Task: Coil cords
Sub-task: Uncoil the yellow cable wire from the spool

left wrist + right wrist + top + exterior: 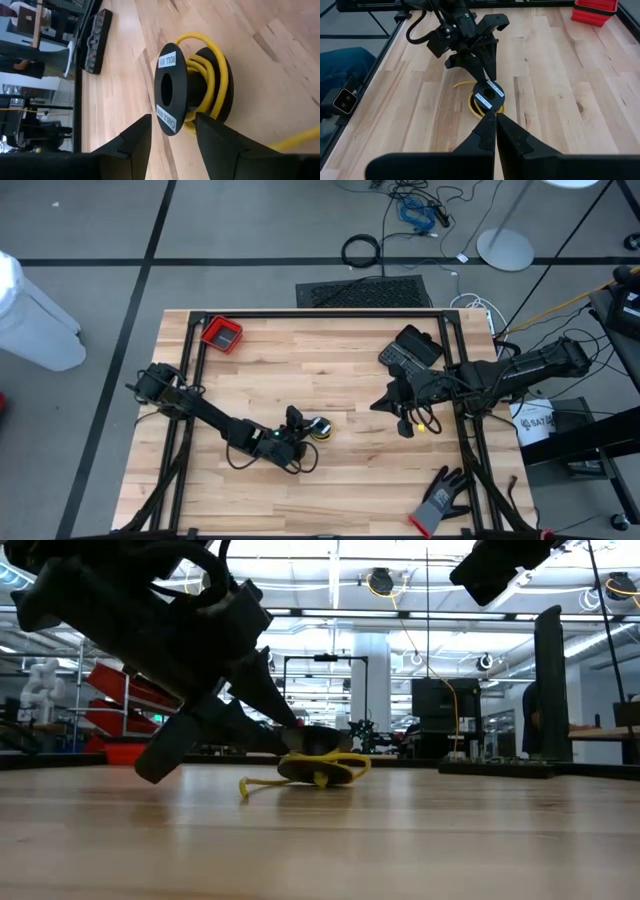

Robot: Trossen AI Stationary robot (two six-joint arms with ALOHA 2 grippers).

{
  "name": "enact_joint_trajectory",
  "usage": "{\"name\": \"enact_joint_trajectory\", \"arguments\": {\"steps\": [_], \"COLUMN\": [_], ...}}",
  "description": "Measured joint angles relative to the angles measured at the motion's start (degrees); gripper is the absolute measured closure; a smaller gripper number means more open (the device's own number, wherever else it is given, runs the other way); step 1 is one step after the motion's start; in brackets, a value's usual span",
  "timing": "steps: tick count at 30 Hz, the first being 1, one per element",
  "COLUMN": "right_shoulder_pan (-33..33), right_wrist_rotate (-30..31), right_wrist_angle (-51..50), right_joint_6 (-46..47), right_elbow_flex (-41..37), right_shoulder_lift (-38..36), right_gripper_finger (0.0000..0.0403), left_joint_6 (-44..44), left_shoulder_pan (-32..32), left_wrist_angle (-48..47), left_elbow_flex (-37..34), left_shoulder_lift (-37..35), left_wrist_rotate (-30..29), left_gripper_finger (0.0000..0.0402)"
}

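The yellow cord (212, 75) was wound around a black spool (172, 90) lying on the table (340, 380), a loose tail (262, 783) trailing out beside it. The left gripper (172, 131) was low at the spool, its jaws partly open with the spool's flange between the fingertips; whether they touched it could not be told. The right gripper (496, 119) hung above the table on the right, jaws fully closed on nothing. A glove (442, 500) lay near the front edge and a red tray (222, 335) at the far left corner.
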Motion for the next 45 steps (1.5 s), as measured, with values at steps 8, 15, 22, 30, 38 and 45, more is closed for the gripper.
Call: {"name": "enact_joint_trajectory", "arguments": {"steps": [8,15,22,30,38,45], "right_shoulder_pan": [0.0,0.02,0.02,0.02,0.02,0.02], "right_wrist_rotate": [-0.02,-0.02,-0.02,-0.02,-0.02,-0.02], "right_wrist_angle": [0.02,0.02,0.0,-0.03,-1.22,-1.2], "right_joint_6": [0.34,0.36,0.32,0.32,0.3,0.3], "right_elbow_flex": [-0.01,-0.01,-0.01,-0.01,-0.01,-0.01], "right_shoulder_lift": [0.0,0.0,0.0,0.0,0.0,0.0], "right_gripper_finger": [0.0403,0.0403,0.0403,0.0403,0.0403,0.0403], "left_joint_6": [0.0,0.05,0.07,0.13,0.04,0.0], "left_shoulder_pan": [0.0,0.0,0.0,0.0,0.0,0.0], "left_wrist_angle": [-0.66,-0.68,-0.68,-3.25,-2.94,1.37], "left_elbow_flex": [0.04,0.07,0.07,0.09,0.09,0.09], "left_shoulder_lift": [0.0,-0.07,-0.07,-0.07,-0.09,-0.09], "left_wrist_rotate": [0.01,-0.98,-1.13,-2.88,-3.14,-2.75], "left_gripper_finger": [0.0243,0.0243,0.0243,0.0243,0.0243,0.0243]}}
